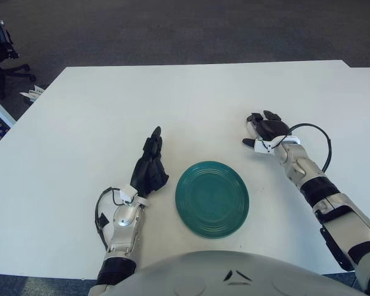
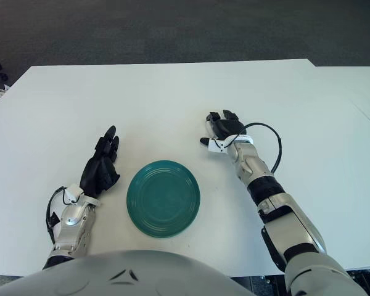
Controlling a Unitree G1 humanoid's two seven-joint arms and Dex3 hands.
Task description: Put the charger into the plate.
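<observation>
A round dark green plate (image 1: 212, 198) lies on the white table (image 1: 185, 98), near its front edge. My right hand (image 1: 263, 132) is behind and to the right of the plate, low over the table. Its black fingers are open around a small white charger (image 1: 251, 128), which shows only as white bits between the fingers and the thumb. My left hand (image 1: 150, 165) shows just left of the plate with its fingers stretched out flat, holding nothing.
A black cable (image 1: 317, 132) loops from my right wrist. An office chair (image 1: 3, 55) and a few items on the floor stand beyond the table's left edge. Dark carpet lies past the far edge.
</observation>
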